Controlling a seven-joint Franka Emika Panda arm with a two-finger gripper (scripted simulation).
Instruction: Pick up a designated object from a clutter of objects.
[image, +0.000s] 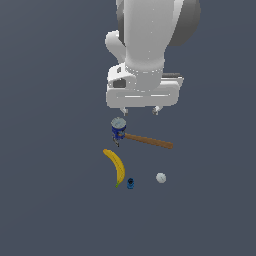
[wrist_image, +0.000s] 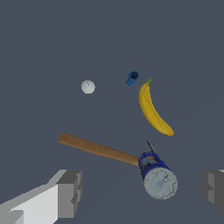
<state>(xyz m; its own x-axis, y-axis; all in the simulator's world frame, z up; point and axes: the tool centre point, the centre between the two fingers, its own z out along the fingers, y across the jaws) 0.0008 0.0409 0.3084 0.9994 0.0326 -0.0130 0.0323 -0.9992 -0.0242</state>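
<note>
The gripper (image: 141, 109) is hovering above the blue can and the wooden-handled hammer (image: 142, 137), its fingers (wrist_image: 70, 192) spread apart and gripping nothing. The curved yellow banana (image: 116, 166) is lying on the grey table (image: 50, 190), just beside the small blue object (image: 130, 183) and apart from the white ball (image: 160, 177).

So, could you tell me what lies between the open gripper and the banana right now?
The hammer lies between: in the exterior view the blue can over its head sits just below the gripper, with the banana beyond it.

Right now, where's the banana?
Exterior view: banana lies below the hammer, its stem tip beside the small blue object, on that object's left.
</note>
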